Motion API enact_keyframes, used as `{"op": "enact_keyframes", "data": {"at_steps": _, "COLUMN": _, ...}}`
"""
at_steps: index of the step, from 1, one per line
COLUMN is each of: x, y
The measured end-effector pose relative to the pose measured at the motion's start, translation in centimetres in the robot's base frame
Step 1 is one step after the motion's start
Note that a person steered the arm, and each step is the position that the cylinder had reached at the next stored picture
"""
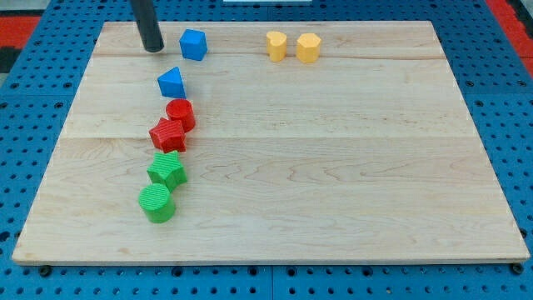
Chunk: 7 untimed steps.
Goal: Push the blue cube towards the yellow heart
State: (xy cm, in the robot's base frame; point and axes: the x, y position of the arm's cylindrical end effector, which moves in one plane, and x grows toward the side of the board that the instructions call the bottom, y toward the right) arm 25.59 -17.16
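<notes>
A: Where is my tip?

B: On the pale wooden surface, just left of the smooth blue cube. The yellow heart lies farther right. No gripper exists.

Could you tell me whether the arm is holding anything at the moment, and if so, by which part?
Nothing is held. My tip rests on the board just to the view's left of the blue cube, with a small gap between them.
</notes>
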Motion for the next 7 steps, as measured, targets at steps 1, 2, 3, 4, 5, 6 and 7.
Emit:
{"op": "enact_keyframes", "data": {"at_steps": 1, "x": 0.0, "y": 3.2}}
{"op": "enact_keyframes", "data": {"at_steps": 2, "x": -1.6, "y": 3.3}}
{"op": "enact_keyframes", "data": {"at_steps": 3, "x": -1.9, "y": 5.9}}
{"op": "enact_keyframes", "data": {"at_steps": 4, "x": -1.5, "y": 7.8}}
{"op": "enact_keyframes", "data": {"at_steps": 5, "x": -1.8, "y": 5.9}}
{"op": "enact_keyframes", "data": {"at_steps": 6, "x": 2.5, "y": 7.5}}
{"op": "enact_keyframes", "data": {"at_steps": 7, "x": 6.6, "y": 8.9}}
